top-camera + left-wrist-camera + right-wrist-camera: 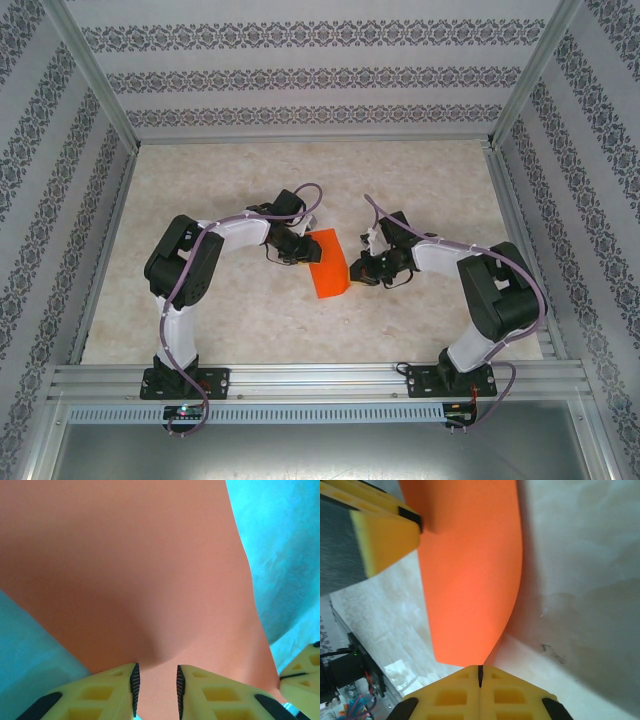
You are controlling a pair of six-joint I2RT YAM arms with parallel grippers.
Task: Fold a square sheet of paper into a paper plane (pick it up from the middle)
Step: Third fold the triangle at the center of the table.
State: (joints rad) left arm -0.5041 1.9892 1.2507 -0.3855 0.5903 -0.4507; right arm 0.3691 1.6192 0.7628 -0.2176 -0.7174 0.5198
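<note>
arms are bent inward over the table (200, 330), wrists facing each other across the square sheet of paper (326, 262). the left gripper is over one edge of the sheet, jaws narrowly apart. the right gripper (480, 672) is closed on the opposite edge. the far corners are cut off in the wrist views.

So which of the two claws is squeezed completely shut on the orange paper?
The right gripper: its yellow fingers meet with no gap, pinching the edge of the square sheet of paper. The left gripper keeps a gap, paper under its fingers.
</note>
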